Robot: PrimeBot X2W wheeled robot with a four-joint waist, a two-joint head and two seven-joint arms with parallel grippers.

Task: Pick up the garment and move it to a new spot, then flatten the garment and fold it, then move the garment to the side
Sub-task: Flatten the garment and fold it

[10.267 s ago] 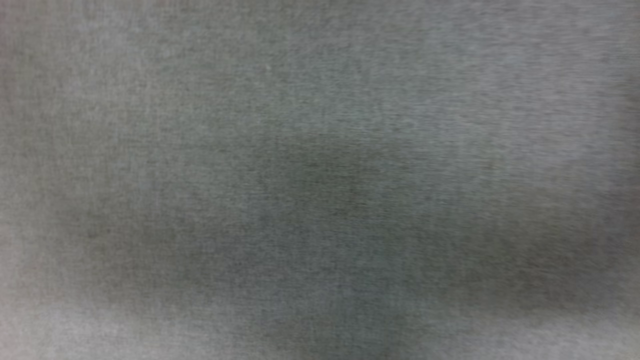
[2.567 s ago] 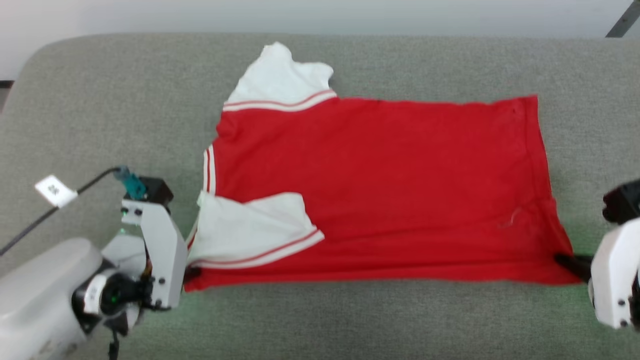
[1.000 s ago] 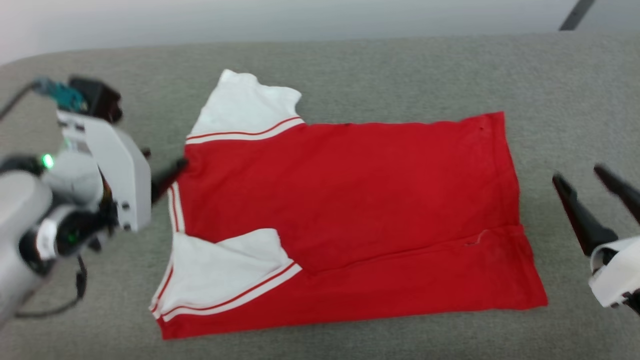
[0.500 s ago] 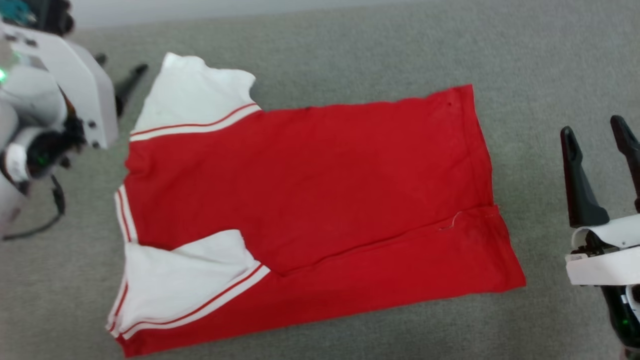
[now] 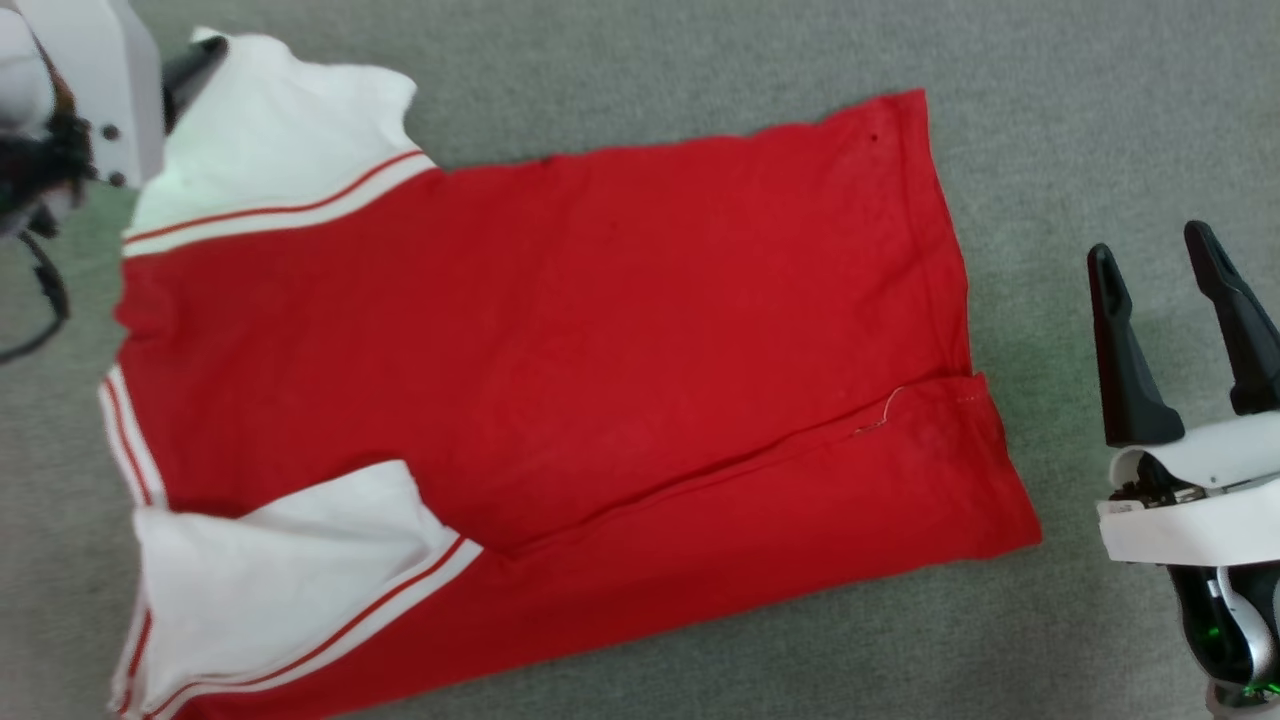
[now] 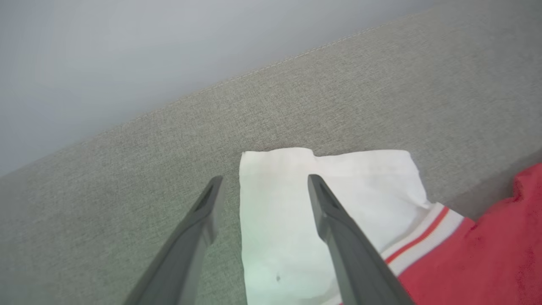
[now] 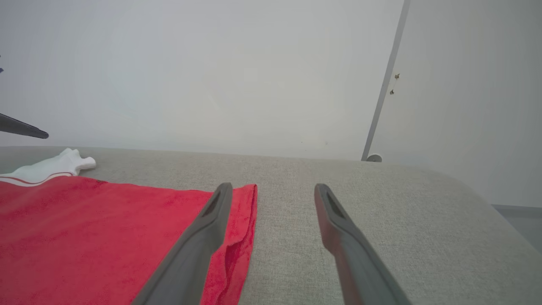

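The left gripper (image 6: 264, 178) and right gripper (image 7: 273, 186) are spread, empty; garment (image 5: 560, 330) cropped at near sleeve.

No lettering, number or label can be read.
The red jersey (image 5: 540, 340) lies with a plain red face up. Its white sleeves (image 5: 280, 130), at ten and eight o'clock in the head view, carry only red stripes. The grey upholstery (image 5: 700, 60) under it bears no mark, and both wrist views show the same unmarked cloth.
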